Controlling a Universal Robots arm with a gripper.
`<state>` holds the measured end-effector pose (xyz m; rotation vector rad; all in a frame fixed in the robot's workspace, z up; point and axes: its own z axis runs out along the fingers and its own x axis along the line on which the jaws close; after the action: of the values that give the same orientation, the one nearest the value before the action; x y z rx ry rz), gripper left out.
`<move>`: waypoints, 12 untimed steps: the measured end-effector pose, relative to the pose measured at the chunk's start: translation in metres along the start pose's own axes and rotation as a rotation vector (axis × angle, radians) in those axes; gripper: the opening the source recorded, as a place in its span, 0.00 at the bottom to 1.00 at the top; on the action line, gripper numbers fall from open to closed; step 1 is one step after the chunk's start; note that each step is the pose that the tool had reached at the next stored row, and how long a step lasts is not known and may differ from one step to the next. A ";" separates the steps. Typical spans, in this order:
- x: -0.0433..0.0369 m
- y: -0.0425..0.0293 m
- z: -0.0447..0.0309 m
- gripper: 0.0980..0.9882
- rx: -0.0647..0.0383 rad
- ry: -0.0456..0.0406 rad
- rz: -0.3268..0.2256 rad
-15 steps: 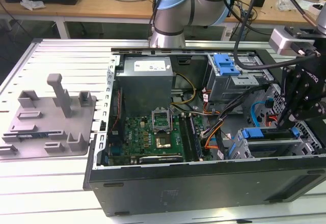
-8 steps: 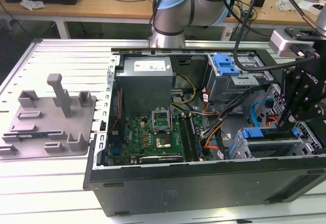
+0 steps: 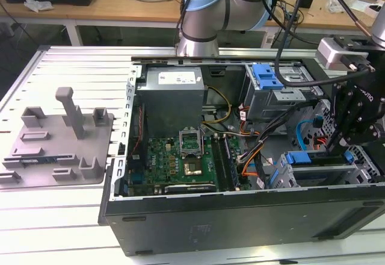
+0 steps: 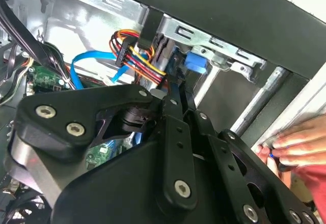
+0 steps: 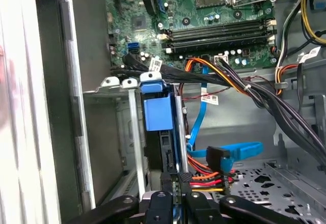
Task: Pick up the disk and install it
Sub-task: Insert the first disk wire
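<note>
The disk (image 5: 158,113) stands on edge in a slot of the drive bay at the front corner of the open computer case, its blue carrier frame (image 3: 298,159) pointing toward the motherboard. My gripper (image 5: 176,184) is shut on the disk's near edge, and a thin blue strip shows between the black fingers (image 5: 186,182). In the exterior view the gripper (image 3: 348,154) hangs inside the case on the exterior view's right. The second wrist view looks along the black linkage of the gripper (image 4: 180,93) to the blue carrier (image 4: 196,63) in the metal cage.
Orange, black and blue cables (image 5: 224,158) crowd the bay. A second blue carrier (image 3: 267,75) sits in the far bay. A grey fixture plate (image 3: 57,138) lies on the table. A person's hands are beyond the case's outer edge.
</note>
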<state>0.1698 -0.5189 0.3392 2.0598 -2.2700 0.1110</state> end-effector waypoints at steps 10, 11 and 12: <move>0.0025 0.0009 -0.0216 0.23 0.000 0.0003 0.000; 0.0029 0.0009 -0.0266 0.23 0.000 0.0007 0.000; 0.0032 0.0009 -0.0292 0.23 0.000 0.0006 0.000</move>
<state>0.1688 -0.5189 0.3686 2.0594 -2.2699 0.1117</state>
